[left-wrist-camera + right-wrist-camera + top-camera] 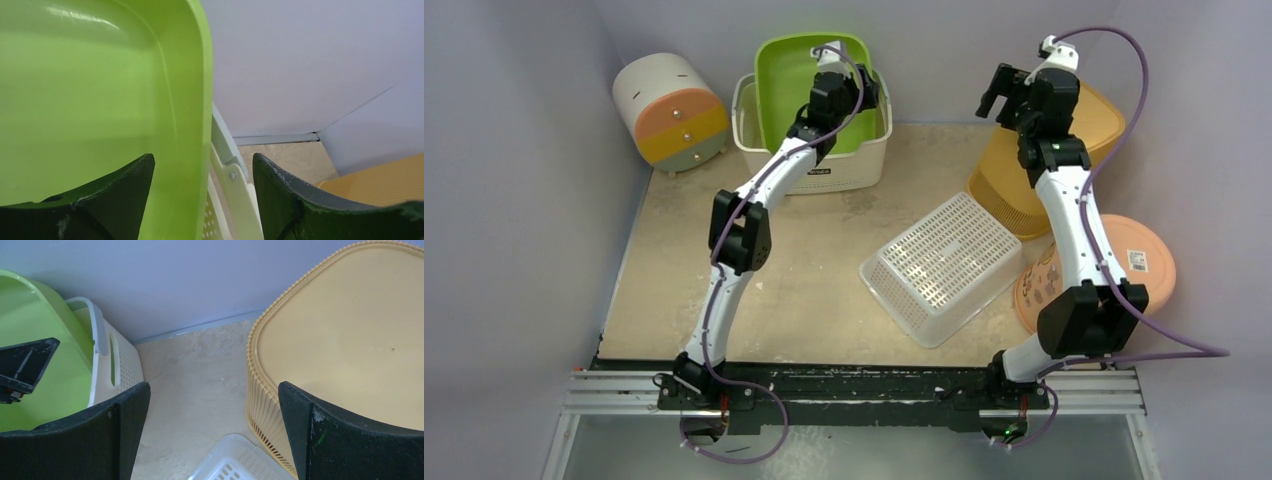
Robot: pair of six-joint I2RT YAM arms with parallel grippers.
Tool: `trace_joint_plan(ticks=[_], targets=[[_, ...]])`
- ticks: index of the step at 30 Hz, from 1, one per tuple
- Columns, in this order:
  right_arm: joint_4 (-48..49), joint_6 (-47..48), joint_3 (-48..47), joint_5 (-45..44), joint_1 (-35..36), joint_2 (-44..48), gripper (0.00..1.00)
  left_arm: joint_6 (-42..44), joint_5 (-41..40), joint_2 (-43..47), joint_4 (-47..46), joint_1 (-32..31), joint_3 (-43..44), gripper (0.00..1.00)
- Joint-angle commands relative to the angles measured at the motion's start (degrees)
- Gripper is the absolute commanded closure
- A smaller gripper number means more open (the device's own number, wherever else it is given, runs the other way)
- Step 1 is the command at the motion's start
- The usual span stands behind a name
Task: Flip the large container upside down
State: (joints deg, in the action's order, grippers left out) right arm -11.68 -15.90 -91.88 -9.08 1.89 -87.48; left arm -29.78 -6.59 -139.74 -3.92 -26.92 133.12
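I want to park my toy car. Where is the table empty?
The biggest bare patch of the beige tabletop is in the middle, between the left arm and the upturned white mesh basket. A smaller one lies front left, between that arm, the side wall and the round striped drawer cabinet. The right side is crowded: yellow ribbed basket, mesh basket, orange round lid.

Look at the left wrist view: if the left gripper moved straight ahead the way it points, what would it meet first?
Probably the green tub: its rim runs up between the open jaws of the left gripper, so they would straddle that side wall. How far off it is cannot be judged.
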Motion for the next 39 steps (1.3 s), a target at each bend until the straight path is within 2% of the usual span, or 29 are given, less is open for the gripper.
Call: trace_joint_plan(ticks=[1,10,14,17,20,25,33,39], targets=[[3.58,0.94,-3.58,3.28,-2.13,-0.25,0.0,0.02,-2.91,-2.72,-4.07,-0.83,4.18,0.32],[4.23,1.2,-2.95,7.67,-6.52,-1.9,0.0,2.68,-6.59,-7.7,-4.78,-2.31,7.15,0.34],[5.2,0.64,-1.3,9.01,-7.82,-1.75,0.0,5.22,-9.44,-9.0,-3.38,-2.61,7.6,0.39],[5.48,0.02,-0.41,9.87,-8.42,-1.58,0.0,6.77,-11.27,-9.43,-2.25,-2.61,7.04,0.53],[5.74,-0.12,0.25,10.3,-8.74,-1.43,0.0,8.16,-12.28,-9.37,-1.31,-2.61,5.93,0.72],[5.63,-0.36,0.66,10.66,-9.0,-1.12,0.0,11.03,-12.7,-7.44,-0.28,-2.36,3.92,1.0],[5.32,-0.73,1.71,10.61,-9.27,-0.01,0.0,15.33,-12.89,2.82,3.35,-1.45,1.63,1.0],[5.82,-1.39,4.64,10.77,-9.36,2.33,0.0,16.08,-10.05,16.44,3.75,-0.82,-7.88,1.0]])
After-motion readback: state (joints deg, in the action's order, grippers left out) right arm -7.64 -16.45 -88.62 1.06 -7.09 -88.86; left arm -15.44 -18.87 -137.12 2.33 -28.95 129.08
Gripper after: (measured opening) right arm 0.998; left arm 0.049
